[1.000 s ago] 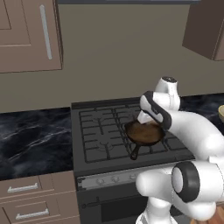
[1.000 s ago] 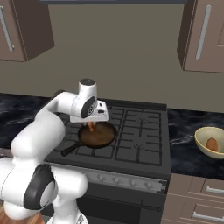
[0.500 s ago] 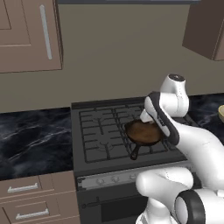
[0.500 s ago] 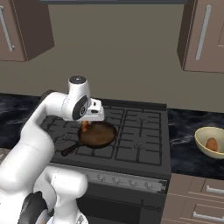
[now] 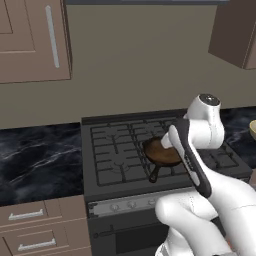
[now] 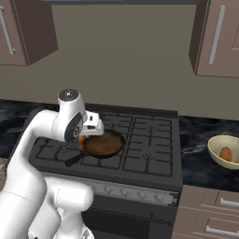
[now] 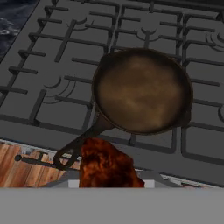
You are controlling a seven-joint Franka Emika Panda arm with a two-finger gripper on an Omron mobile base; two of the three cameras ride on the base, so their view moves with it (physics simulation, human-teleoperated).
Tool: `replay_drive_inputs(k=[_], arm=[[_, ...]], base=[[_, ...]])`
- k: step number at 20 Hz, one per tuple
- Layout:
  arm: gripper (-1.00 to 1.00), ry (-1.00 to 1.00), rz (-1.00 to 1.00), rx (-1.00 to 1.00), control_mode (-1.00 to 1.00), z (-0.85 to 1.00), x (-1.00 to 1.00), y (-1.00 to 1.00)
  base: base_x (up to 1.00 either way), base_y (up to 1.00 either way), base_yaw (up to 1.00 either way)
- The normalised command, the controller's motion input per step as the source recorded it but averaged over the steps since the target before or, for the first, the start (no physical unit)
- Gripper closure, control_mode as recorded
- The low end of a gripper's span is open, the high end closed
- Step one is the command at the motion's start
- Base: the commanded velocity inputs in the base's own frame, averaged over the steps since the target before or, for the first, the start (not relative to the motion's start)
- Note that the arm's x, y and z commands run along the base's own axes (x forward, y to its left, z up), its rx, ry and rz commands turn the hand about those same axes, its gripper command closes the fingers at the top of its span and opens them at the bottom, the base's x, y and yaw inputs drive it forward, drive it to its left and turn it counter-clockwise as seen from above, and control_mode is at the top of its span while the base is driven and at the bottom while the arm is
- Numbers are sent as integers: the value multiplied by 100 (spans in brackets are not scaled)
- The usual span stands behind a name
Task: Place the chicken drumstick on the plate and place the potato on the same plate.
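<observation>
**Drumstick lifted clear of the skillet, above the stove's front edge**

A black gas stove (image 5: 135, 150) with grey grates sits between two stretches of dark marbled tabletop (image 5: 37, 157), under brown wall cabinets (image 5: 30, 40) and a plain beige wall. Brown drawers (image 5: 35, 225) with pale handles run below the tabletop. A dark skillet (image 7: 142, 89) rests on the grates, its pan bare and its handle pointing toward the stove's front edge. On the tabletop right of the stove stands a pale-yellow bowl (image 6: 225, 151) with the potato (image 6: 226, 153) lying inside it.

The gripper (image 6: 86, 135) hangs over the skillet's left side in the right base view, with the chicken drumstick (image 7: 107, 166) pinched in its fingers; in the hand view the red-brown meat sits at the bottom, just in front of the skillet handle and above the stove's front rail. The fingers themselves are partly visible on either side of the meat.

Against half a second ago, the arm's upper joint has moved back toward the stove's front and the drumstick has drawn away from the pan's middle toward its rim. Skillet, bowl and potato lie as before.
</observation>
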Motion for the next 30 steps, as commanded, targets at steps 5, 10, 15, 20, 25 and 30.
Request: replay_drive_inputs(k=[5,10,15,20,25,30], arm=[[100,-7,0,0,-100,0,-55,0],[100,-2,2,0,-100,1,-34,0],[100,0,4,0,-100,0,-2,0],[100,0,1,0,-100,0,0,0],[100,0,0,0,100,0,0,0],[100,0,0,0,100,0,0,0]], base=[[0,0,0],[0,0,0],[0,0,0],[0,0,0],[-6,0,0],[-49,0,0]])
